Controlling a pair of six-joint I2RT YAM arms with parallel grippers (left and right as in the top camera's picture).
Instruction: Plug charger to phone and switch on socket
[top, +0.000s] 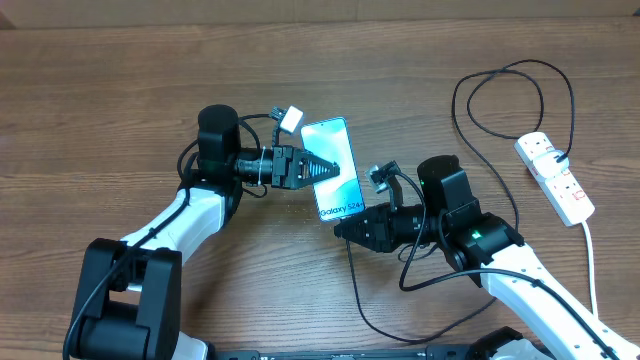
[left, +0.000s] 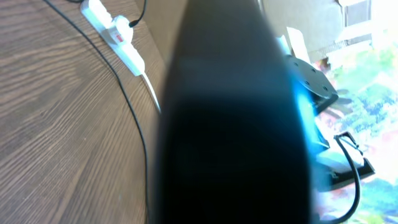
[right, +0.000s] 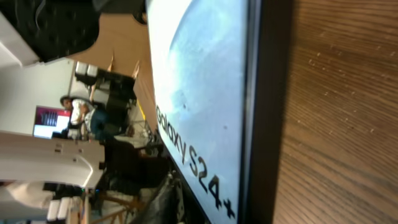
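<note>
Phone (top: 340, 190) gripped at its side edge by left end effector (top: 330, 168); right end effector (top: 341, 228) at phone's bottom edge, can't tell if clenched.

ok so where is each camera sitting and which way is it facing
Overhead: fixed above the table, looking straight down; both arms show, left gripper on the phone, right gripper by its near end.
Left wrist: on the left arm, facing past a dark blur, probably the phone, towards the socket; fingers indistinct.
Right wrist: on the right arm, facing the phone screen close up; own fingers unclear.
Shared: overhead and left wrist both show the socket.
</note>
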